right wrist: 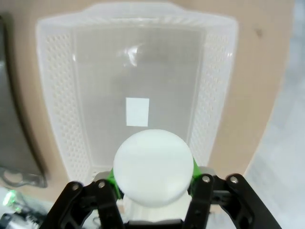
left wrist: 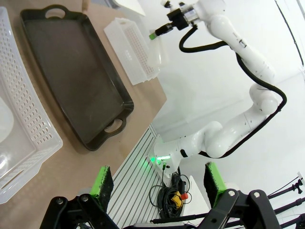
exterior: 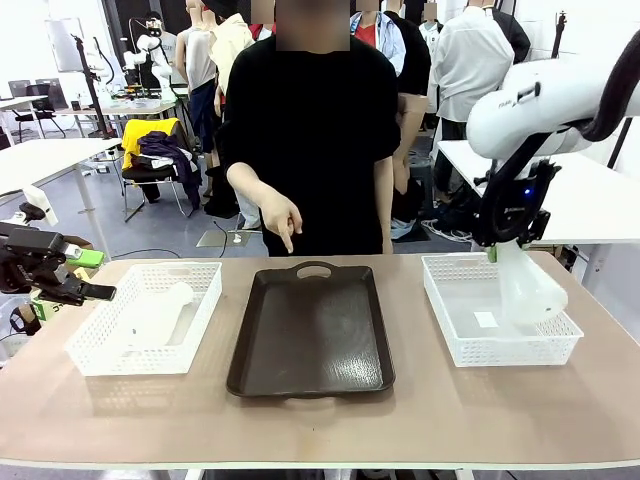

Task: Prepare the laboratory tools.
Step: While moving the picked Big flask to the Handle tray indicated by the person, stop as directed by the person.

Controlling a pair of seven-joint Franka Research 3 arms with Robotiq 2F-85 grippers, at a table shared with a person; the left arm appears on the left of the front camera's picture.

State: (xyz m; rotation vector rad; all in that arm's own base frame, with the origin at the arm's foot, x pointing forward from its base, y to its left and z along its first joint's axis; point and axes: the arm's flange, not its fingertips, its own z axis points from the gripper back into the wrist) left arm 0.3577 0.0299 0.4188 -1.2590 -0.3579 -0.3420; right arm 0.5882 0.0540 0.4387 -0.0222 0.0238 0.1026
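The lifting step is judged to be in hand: one conical flask (exterior: 528,285) is gripped at its neck by the right fingers (exterior: 493,254) and hangs tilted above the right mesh basket (exterior: 505,352), which lies at 3 o'clock from the dark brown tray (exterior: 310,330). In the right wrist view its round white body is seen below the neck clamped between the green pads (right wrist: 110,177). The next move is judged to call for a carry toward 9 o'clock and a setting-down on the tray, at which a person's hand (exterior: 282,222) is pointed. The second flask (exterior: 160,312) lies on its side in the left mesh basket (exterior: 130,362), at 9 o'clock from the tray. The left fingers (left wrist: 102,183) are held open and empty beyond the worktop's (exterior: 500,410) 9 o'clock edge. The basket wall and the pointing hand are to be cleared on the way
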